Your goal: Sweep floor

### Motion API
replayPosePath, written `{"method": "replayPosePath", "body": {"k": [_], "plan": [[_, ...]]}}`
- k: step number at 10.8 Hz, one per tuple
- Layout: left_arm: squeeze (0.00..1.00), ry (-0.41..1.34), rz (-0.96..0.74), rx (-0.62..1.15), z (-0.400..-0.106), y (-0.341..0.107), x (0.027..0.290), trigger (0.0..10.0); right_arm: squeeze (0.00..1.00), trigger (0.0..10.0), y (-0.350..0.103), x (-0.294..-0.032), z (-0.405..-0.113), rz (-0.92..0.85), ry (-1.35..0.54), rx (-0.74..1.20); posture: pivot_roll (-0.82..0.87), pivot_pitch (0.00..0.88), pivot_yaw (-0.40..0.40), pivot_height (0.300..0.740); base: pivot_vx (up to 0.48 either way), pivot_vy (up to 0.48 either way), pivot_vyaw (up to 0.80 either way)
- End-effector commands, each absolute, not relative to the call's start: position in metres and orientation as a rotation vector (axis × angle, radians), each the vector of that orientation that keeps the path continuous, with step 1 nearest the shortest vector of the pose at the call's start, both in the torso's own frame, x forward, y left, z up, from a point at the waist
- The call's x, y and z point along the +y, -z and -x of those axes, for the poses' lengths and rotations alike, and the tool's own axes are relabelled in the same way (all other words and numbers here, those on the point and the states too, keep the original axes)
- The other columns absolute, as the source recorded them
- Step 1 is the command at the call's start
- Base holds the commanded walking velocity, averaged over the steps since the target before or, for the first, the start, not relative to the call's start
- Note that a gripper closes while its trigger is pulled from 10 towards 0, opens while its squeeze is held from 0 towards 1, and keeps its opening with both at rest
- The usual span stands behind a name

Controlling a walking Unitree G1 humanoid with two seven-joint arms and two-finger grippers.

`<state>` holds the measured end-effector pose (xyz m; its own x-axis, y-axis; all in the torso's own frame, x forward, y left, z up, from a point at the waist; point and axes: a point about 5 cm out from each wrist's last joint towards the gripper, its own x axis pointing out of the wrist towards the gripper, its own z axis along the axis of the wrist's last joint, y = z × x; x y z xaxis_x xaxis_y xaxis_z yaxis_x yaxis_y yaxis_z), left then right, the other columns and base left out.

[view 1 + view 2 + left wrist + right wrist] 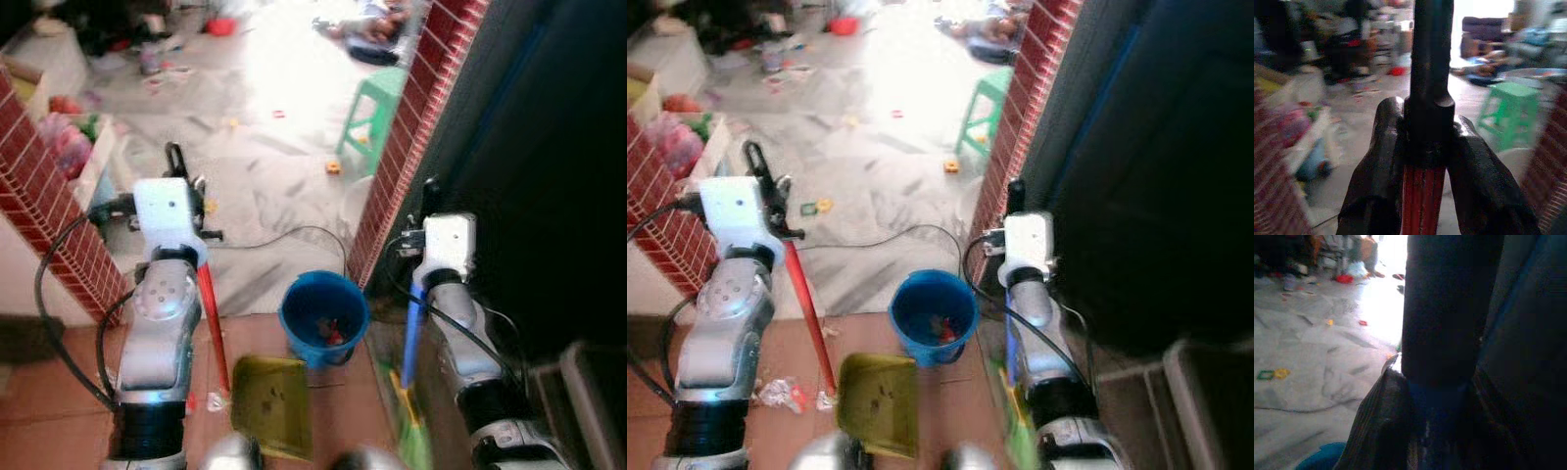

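My two arms are silver and rounded, each ending in a white boxy wrist block. Loose black cables loop beside them. My fingers [1376,186] are long and black.

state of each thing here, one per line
left pincer: shut on red dustpan handle
right pincer: shut on blue broom handle
yellow-green plastic dustpan: on the floor, looks empty
round blue plastic bucket: upright, litter inside
green plastic stool: standing upright

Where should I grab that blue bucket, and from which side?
Take the blue bucket by its top rim, coming straight down from above. It stands upright and open, with the yellow dustpan crowding its near-left side, so the far rim looks the freest.
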<state>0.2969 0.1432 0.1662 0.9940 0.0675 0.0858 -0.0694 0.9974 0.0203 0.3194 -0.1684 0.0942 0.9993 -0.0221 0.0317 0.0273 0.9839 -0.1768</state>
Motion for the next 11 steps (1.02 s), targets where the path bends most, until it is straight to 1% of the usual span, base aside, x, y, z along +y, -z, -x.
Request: {"method": "replayPosePath", "body": {"k": [1,4,8,11], "plan": [[0.00,-0.063,-0.025,-0.162,-0.2969,-0.1846,0.1425,10.0,0.00,10.0,-0.1012,-0.1691,-0.3220,0.188,0.027,-0.055,-0.01,0.000,-0.059,0.740,0.000,0.480,0.00],[0.00,-0.062,-0.016,-0.166,-0.2969,-0.1859,0.1412,10.0,0.00,10.0,-0.1009,-0.1683,-0.3223,0.187,0.026,-0.055,-0.01,0.000,-0.057,0.740,0.000,0.434,0.00],[0.00,-0.047,-0.009,-0.175,-0.2960,-0.1891,0.1360,10.0,0.00,10.0,-0.0999,-0.1682,-0.3218,0.188,0.024,-0.052,0.00,0.000,-0.060,0.740,0.000,0.000,0.00],[0.00,-0.046,-0.010,-0.173,-0.2969,-0.1903,0.1352,10.0,0.00,10.0,-0.0998,-0.1680,-0.3221,0.189,0.022,-0.052,0.00,0.000,-0.060,0.740,-0.336,0.000,0.00]]}}
